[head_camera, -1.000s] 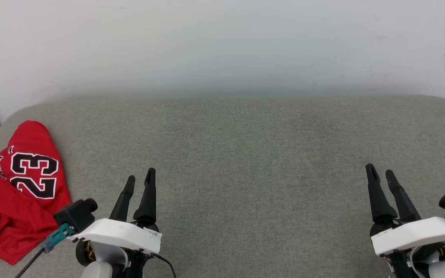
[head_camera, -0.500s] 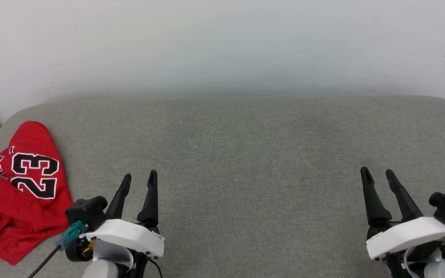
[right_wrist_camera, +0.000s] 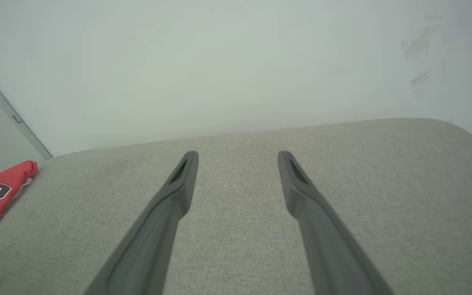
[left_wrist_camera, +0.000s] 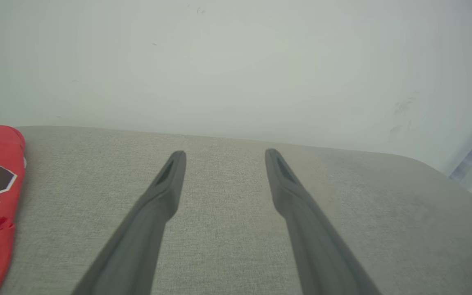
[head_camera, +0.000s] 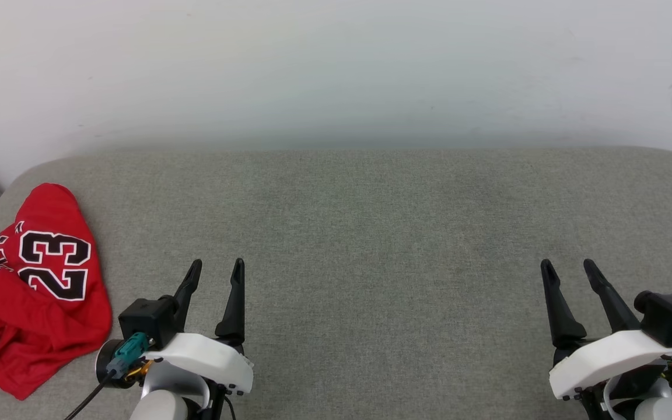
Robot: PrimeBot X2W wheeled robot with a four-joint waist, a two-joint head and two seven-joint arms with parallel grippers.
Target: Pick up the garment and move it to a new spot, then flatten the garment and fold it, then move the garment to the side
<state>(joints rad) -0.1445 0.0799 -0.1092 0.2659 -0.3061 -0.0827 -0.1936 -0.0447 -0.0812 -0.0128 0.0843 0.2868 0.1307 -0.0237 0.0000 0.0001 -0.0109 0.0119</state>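
garment (head_camera: 38, 291) lies bunched at the far left edge of the grey cushion (head_camera: 371, 221), its heap running near to far, to the left of the left gripper (head_camera: 217, 263), the nearer one, fingers spread wide and empty. red and rumpled, it shows a black white-edged "23" facing up and a white striped sleeve. well apart on the right, the right gripper (head_camera: 567, 263) is likewise spread, empty.

The garment (head_camera: 38, 326) lies on the cushion (head_camera: 371, 233), at its left end.
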